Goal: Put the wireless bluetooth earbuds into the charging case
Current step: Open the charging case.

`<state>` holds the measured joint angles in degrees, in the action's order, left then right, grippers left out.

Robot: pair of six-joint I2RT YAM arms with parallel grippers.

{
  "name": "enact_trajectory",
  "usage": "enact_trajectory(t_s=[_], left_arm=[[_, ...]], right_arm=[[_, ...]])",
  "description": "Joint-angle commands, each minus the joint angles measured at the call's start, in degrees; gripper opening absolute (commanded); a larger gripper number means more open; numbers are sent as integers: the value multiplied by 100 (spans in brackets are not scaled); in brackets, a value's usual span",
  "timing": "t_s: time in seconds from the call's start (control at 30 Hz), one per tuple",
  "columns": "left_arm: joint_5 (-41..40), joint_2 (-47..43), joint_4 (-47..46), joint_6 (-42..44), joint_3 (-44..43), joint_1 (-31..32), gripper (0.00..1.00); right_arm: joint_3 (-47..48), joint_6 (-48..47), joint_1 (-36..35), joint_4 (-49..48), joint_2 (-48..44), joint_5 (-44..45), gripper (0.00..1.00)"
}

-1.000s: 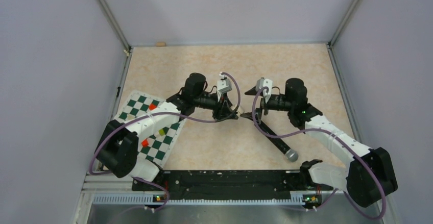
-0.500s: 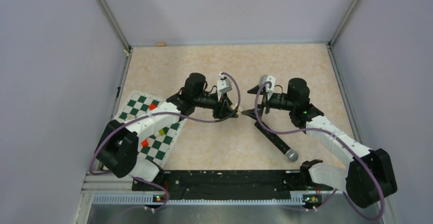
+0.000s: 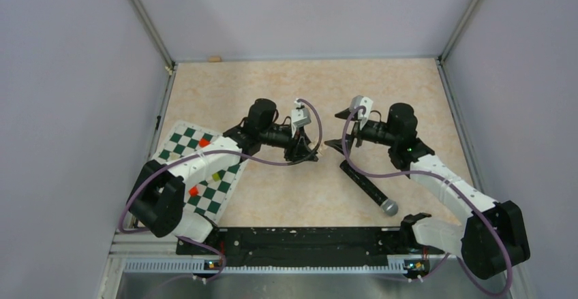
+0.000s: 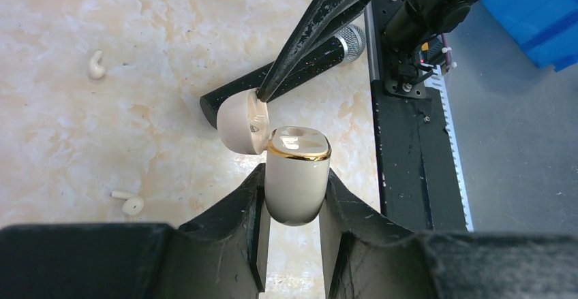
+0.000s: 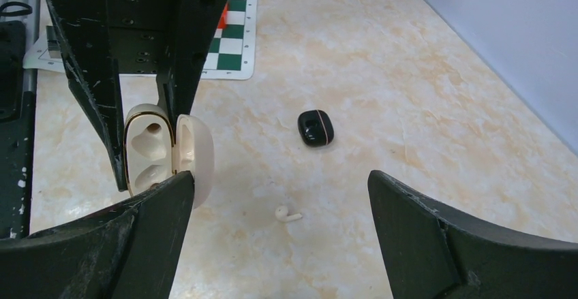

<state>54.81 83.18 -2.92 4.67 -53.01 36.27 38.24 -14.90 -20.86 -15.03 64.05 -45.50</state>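
Note:
My left gripper is shut on the cream charging case, which has a gold rim. It holds the case upright above the table with the lid swung open. The case also shows in the right wrist view, with its empty cavities visible. My right gripper is wide open and empty, and one finger has its tip at the lid. Whitish earbuds lie loose on the table: two in the left wrist view and one between the right jaws. A small dark rounded piece lies beyond. In the top view the grippers meet mid-table.
A black microphone lies diagonally on the table below the right gripper. A green-and-white chequered mat with small coloured blocks lies at the left. The black rail runs along the near edge. Walls enclose the table.
My right gripper has drawn back a little to the right, away from the left gripper. The left gripper has stayed in place with the case.

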Motion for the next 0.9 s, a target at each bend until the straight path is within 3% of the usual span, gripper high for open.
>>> enact_trajectory(t_s=[0.0,0.17,0.33,0.47,0.67,0.87], left_arm=[[277,26,-15,43,-34,40,0],[250,44,-3,60,-34,34,0],[243,84,97,132,-88,36,0],[175,59,532,489,-197,28,0],[192,-48,630,627,-171,-16,0],[256,-94,618,596,-174,-51,0]], right_arm=[[43,-11,65,-323,-280,-388,96],[69,71,72,-269,-377,-1059,97],[214,139,70,-178,-414,-1121,98],[820,-1114,128,966,-279,-718,98],[2687,-3171,988,3268,996,-586,93],[3821,-5116,1243,4541,2088,328,93]])
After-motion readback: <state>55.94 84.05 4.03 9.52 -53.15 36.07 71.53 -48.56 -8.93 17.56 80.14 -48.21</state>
